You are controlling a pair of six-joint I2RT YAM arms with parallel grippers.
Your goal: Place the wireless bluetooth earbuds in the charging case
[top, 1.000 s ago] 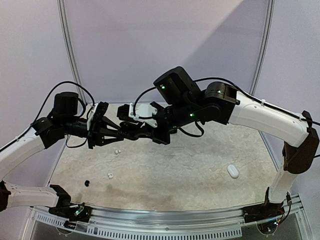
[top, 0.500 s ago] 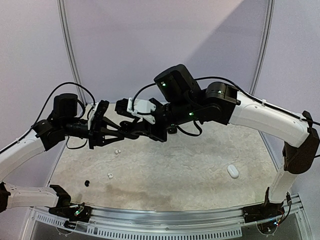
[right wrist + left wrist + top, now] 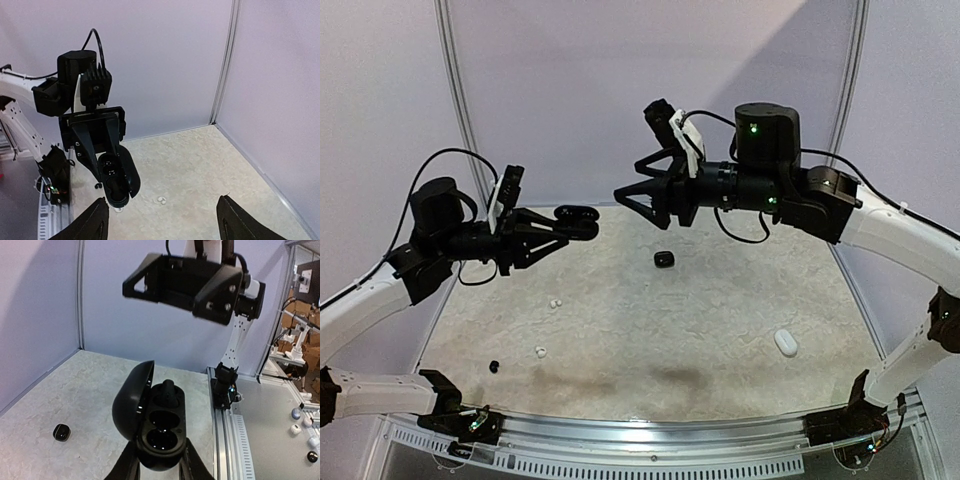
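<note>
Right gripper (image 3: 638, 206) withdrawn, clear gap beside case (image 3: 578, 213)

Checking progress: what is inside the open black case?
The case, held by the left gripper, shows one black earbud standing in its far well. The nearer wells look empty; their dark bottoms are hard to read.

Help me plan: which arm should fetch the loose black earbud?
Right: the right gripper, jaws open and empty, is free; the left gripper is shut on the open charging case.
</note>
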